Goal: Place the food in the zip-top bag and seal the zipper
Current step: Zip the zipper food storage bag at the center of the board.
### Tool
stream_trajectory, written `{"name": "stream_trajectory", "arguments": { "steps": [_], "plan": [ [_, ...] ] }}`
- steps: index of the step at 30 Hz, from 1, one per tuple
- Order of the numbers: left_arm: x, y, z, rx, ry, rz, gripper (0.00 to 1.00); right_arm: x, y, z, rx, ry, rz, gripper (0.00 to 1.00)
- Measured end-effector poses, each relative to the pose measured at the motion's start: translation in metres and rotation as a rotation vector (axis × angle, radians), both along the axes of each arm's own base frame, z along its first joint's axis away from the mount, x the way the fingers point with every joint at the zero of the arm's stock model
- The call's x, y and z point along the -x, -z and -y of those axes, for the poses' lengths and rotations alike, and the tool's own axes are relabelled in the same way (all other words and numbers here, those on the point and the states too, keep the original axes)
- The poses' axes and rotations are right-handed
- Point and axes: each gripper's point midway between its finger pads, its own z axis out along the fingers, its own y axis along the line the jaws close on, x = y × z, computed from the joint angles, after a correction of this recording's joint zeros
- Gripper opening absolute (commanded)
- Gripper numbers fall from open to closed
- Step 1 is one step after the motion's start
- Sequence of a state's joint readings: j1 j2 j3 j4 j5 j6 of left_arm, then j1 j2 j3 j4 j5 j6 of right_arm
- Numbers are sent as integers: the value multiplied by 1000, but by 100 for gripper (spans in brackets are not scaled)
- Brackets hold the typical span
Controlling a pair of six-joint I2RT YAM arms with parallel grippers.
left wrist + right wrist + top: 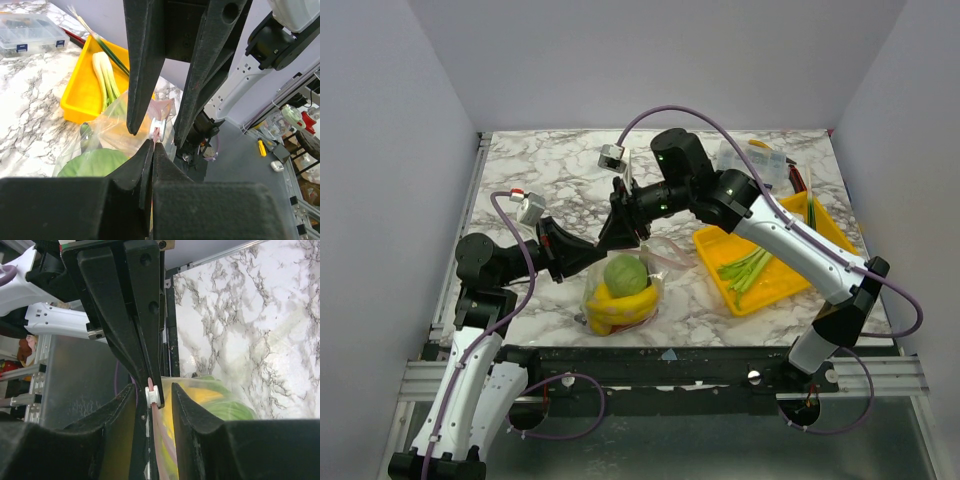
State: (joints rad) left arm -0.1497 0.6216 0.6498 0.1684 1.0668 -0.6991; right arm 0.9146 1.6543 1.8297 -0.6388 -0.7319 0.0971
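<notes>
The zip-top bag [620, 292] lies near the table's front edge. Inside it are a round green food piece [625, 273] and yellow bananas [615, 308]. My left gripper [153, 142] is shut on the end of the pink zipper [159, 440], just behind the white slider [154, 396]. My right gripper [153, 387] is open, with one finger on each side of the slider and the zipper strip and a gap on both sides. Both grippers meet above the bag's mouth. The green piece [92, 164] shows through the plastic in the left wrist view.
A yellow tray [820, 225] with green onion stalks [745, 268] sits to the right of the bag. A clear compartment box [760, 160] stands at the back right. The table's front edge [670, 345] runs just below the bag.
</notes>
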Motion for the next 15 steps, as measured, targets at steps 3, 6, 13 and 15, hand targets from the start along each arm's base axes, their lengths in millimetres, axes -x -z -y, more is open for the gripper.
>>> {"name": "stream_trajectory", "arguments": {
  "steps": [3,6,13,15],
  "plan": [
    [0,0,0,0,0,0,0,0,3,-2,4,-5,-7,22],
    [0,0,0,0,0,-2,0,1,2,-2,0,-15,-12,2],
    [-3,-1,-2,-5,-40,-25,0,0,2,-3,-11,-15,3,0],
    [-4,-2,-4,-10,-60,-38,0,-5,3,0,-20,-2,11,0]
  ]
}}
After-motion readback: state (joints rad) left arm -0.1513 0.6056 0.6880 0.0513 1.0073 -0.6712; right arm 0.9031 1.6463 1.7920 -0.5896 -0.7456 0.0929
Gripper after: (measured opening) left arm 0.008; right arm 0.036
